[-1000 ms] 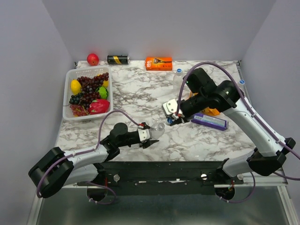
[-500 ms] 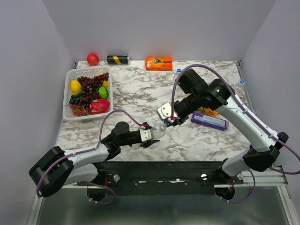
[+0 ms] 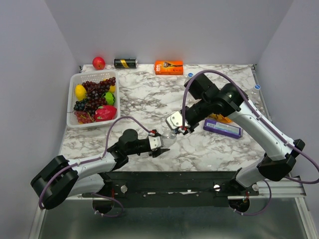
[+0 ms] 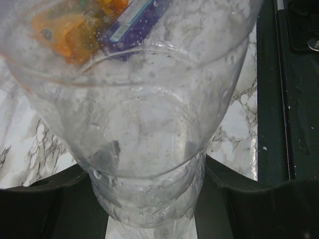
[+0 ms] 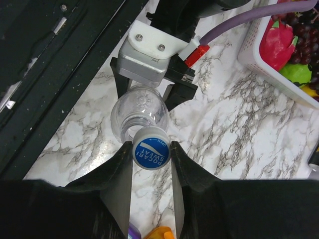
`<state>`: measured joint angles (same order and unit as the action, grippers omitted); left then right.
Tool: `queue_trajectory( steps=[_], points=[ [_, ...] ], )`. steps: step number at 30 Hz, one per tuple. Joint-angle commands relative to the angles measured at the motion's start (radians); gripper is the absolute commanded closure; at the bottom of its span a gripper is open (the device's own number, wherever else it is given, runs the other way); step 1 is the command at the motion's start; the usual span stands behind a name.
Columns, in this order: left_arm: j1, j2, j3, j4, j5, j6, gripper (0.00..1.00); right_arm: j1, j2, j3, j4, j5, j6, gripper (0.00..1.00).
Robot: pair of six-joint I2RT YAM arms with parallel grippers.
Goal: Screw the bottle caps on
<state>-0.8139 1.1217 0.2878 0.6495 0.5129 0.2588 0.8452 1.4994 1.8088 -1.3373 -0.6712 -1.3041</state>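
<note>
My left gripper (image 3: 160, 145) is shut on a clear bottle (image 3: 168, 139) near the table's front edge, about midway along it. That bottle (image 4: 144, 149) fills the left wrist view, with a black finger (image 4: 50, 199) on each side of its base. My right gripper (image 5: 151, 150) is shut on a blue bottle cap (image 5: 151, 155). The cap sits just at the near rim of the bottle's (image 5: 133, 115) open mouth; I cannot tell if they touch. From above, the right gripper (image 3: 175, 130) hangs right beside the bottle. A clear bottle with a blue cap (image 3: 257, 86) is at the table's right edge.
A white basket (image 3: 75, 107) of fruit stands at the left. Along the back wall are a red apple (image 3: 98, 62), a black-and-gold can (image 3: 125, 63) and an orange box (image 3: 168, 66). A purple box (image 3: 223, 128) and an orange item (image 3: 225, 118) lie under the right arm.
The right gripper has carried the cap slightly left and towards the front, still close beside the bottle's mouth. The left gripper has kept the bottle in place.
</note>
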Motion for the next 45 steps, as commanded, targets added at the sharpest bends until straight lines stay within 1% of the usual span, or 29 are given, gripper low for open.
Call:
queue_trajectory(
  steps=[1, 18, 23, 29, 35, 41, 42, 45],
  points=[
    [-0.005, -0.002, 0.022, 0.050, -0.013, -0.016, 1.00, 0.009, 0.031, 0.044, -0.184, -0.042, -0.029, 0.76],
    [-0.005, -0.014, -0.013, 0.047, -0.042, -0.021, 1.00, 0.009, -0.028, -0.012, -0.186, -0.033, 0.038, 0.77],
    [-0.004, -0.016, -0.009, 0.053, -0.047, -0.027, 1.00, 0.009, -0.030, -0.017, -0.184, -0.039, 0.037, 0.77],
    [-0.004, -0.019, -0.004, 0.058, -0.043, -0.024, 1.00, 0.011, -0.008, -0.023, -0.137, -0.002, 0.065, 0.77],
    [-0.004, -0.026, -0.015, 0.082, -0.053, -0.035, 1.00, 0.011, -0.034, -0.095, -0.085, 0.045, 0.063, 0.77],
    [-0.005, -0.026, -0.021, 0.116, -0.054, -0.036, 1.00, 0.011, -0.050, -0.137, -0.010, 0.108, 0.109, 0.76],
    [-0.005, -0.022, -0.019, 0.114, -0.051, -0.030, 1.00, 0.011, -0.051, -0.140, 0.022, 0.113, 0.132, 0.77],
    [-0.005, -0.020, -0.012, 0.105, -0.045, -0.029, 1.00, 0.011, -0.048, -0.129, 0.050, 0.121, 0.146, 0.77]
  ],
)
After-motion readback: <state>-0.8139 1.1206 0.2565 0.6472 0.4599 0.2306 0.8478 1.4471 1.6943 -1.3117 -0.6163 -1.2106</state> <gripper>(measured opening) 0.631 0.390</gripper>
